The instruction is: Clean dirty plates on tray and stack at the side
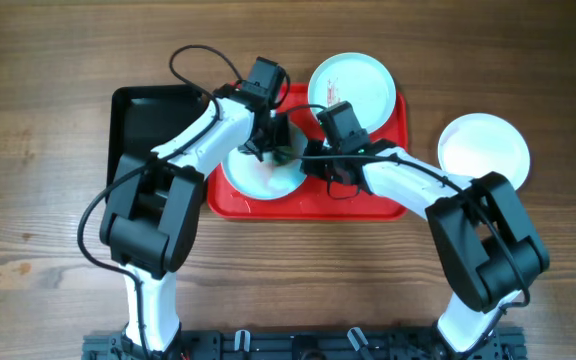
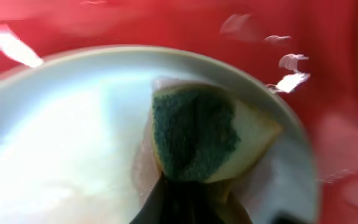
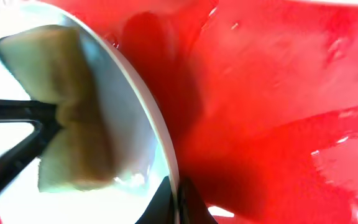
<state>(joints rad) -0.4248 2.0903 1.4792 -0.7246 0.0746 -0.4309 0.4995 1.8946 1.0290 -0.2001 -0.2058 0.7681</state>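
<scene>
The red tray [image 1: 368,196] holds two pale blue plates. One plate [image 1: 354,84] lies at its back right. My left gripper [image 1: 272,148] is shut on a green and yellow sponge [image 2: 197,140] and presses it onto the front left plate [image 1: 256,182], which also shows in the left wrist view [image 2: 73,137]. My right gripper [image 3: 176,202] is shut on that plate's rim [image 3: 157,140] and shows overhead [image 1: 313,160]. The sponge [image 3: 67,124] and the left fingers [image 3: 17,121] show in the right wrist view. A cream-white plate [image 1: 483,150] lies on the table, right of the tray.
A black rectangular tray [image 1: 148,115] sits against the red tray's left side. Both arms cross over the red tray's middle. Bare wooden table [image 1: 48,200] lies all around. The red tray floor [image 3: 278,112] looks wet and glossy.
</scene>
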